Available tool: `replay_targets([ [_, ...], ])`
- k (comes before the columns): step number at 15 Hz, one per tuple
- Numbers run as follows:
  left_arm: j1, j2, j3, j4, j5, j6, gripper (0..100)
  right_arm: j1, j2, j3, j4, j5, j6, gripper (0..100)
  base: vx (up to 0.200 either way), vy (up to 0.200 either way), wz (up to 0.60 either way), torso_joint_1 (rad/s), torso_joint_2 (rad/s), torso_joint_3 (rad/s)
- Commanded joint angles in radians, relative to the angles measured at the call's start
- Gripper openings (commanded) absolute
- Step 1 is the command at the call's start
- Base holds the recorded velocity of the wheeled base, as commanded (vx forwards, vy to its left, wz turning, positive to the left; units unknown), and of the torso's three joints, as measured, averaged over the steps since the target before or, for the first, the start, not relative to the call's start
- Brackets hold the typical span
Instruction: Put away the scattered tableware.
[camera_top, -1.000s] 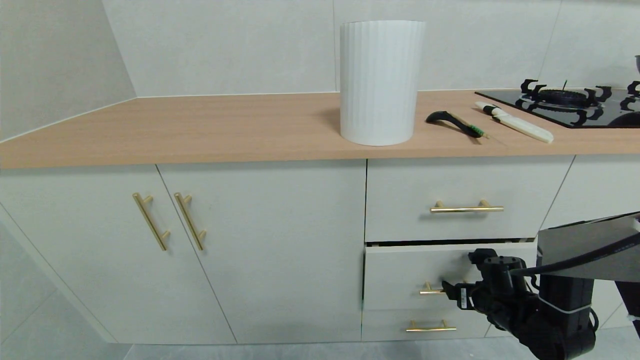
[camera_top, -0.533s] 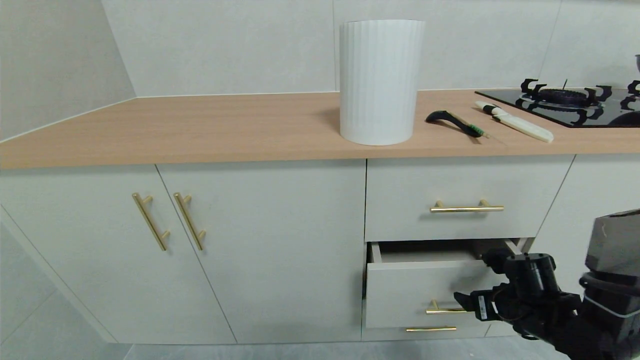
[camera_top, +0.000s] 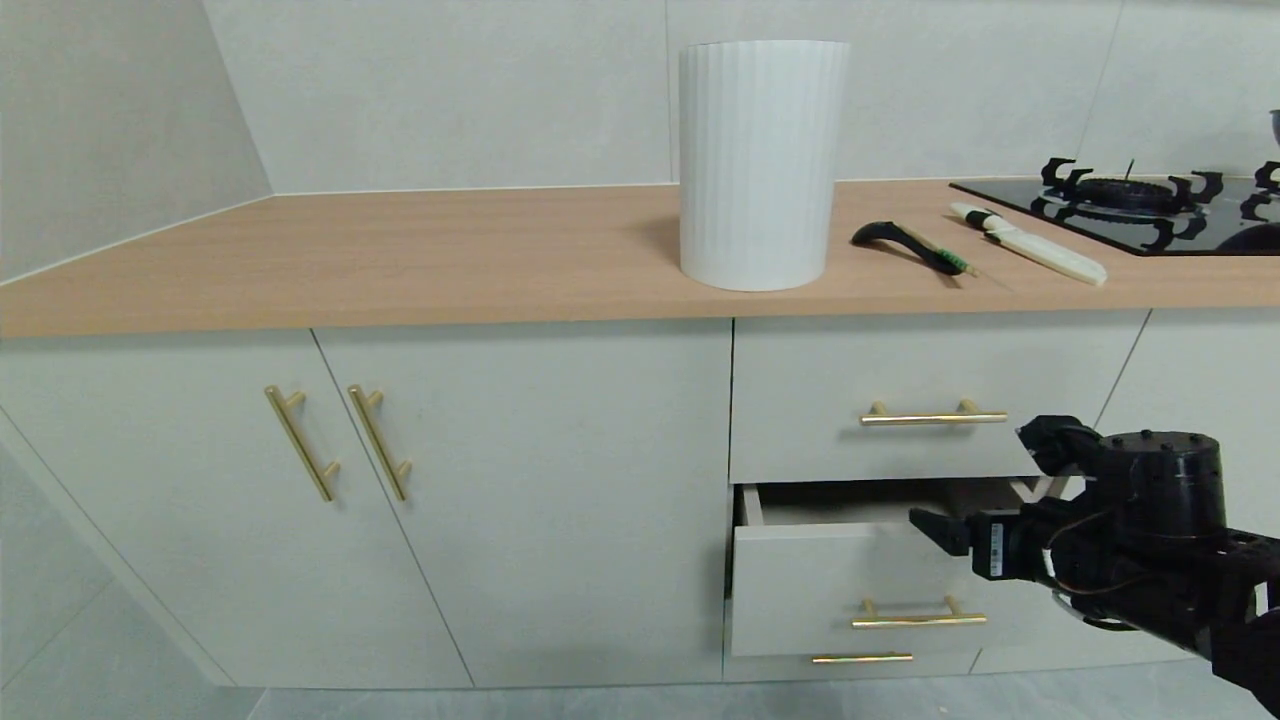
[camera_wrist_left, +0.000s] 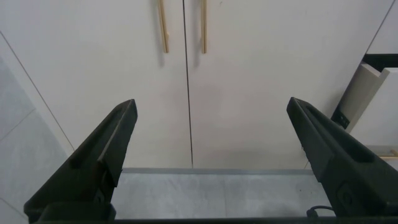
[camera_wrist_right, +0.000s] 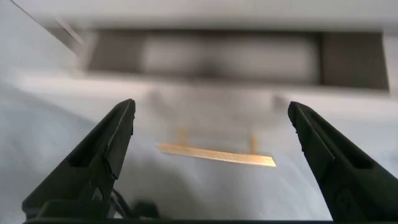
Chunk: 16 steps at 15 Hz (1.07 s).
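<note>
A black-handled utensil (camera_top: 905, 243) and a white knife (camera_top: 1030, 250) lie on the wooden countertop (camera_top: 400, 255), to the right of a tall white ribbed container (camera_top: 760, 165). Below them the middle drawer (camera_top: 850, 580) stands pulled out, its inside partly in shadow. My right gripper (camera_top: 980, 477) hangs open in front of the drawer, just above its brass handle (camera_top: 918, 620), touching nothing. In the right wrist view the right gripper (camera_wrist_right: 211, 107) frames that handle (camera_wrist_right: 216, 155) and the drawer opening (camera_wrist_right: 205, 59). My left gripper (camera_wrist_left: 211, 106) is open and low, facing the cabinet doors (camera_wrist_left: 186, 81).
A black gas hob (camera_top: 1130, 210) sits at the counter's right end. The top drawer (camera_top: 930, 400) and the bottom one (camera_top: 860, 660) are shut. Two cabinet doors with brass handles (camera_top: 335, 440) are closed at the left. Grey floor (camera_wrist_left: 211, 193) lies below.
The right gripper pulled the middle drawer out by its handle, then let go and rose above it. The items on the counter have not moved.
</note>
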Motion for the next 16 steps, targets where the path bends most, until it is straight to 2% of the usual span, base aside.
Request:
replay_targets([
  [1, 0.0, 0.0, 0.0, -0.001, 0.0, 0.0, 100, 0.006, -0.005, 0.002, -0.009, -0.001, 0.001, 100, 0.0, 0.0, 0.0, 0.0, 0.0, 0.0],
  [4, 0.0, 0.0, 0.0, -0.001, 0.0, 0.0, 100, 0.037, 0.118, 0.003, -0.076, -0.056, -0.002, 100, 0.0, 0.0, 0.0, 0.0, 0.0, 0.0],
  [7, 0.0, 0.0, 0.0, -0.001, 0.0, 0.0, 100, 0.069, 0.228, 0.005, -0.222, -0.177, -0.002, 100, 0.0, 0.0, 0.0, 0.0, 0.0, 0.0],
  [12, 0.0, 0.0, 0.0, -0.001, 0.0, 0.0, 100, 0.072, 0.363, -0.003, -0.457, -0.242, -0.006, 100, 0.0, 0.0, 0.0, 0.0, 0.0, 0.0],
  [16, 0.0, 0.0, 0.0, -0.001, 0.0, 0.0, 100, 0.072, 0.397, 0.0, -0.507, -0.25, -0.018, 100, 0.0, 0.0, 0.0, 0.0, 0.0, 0.0],
])
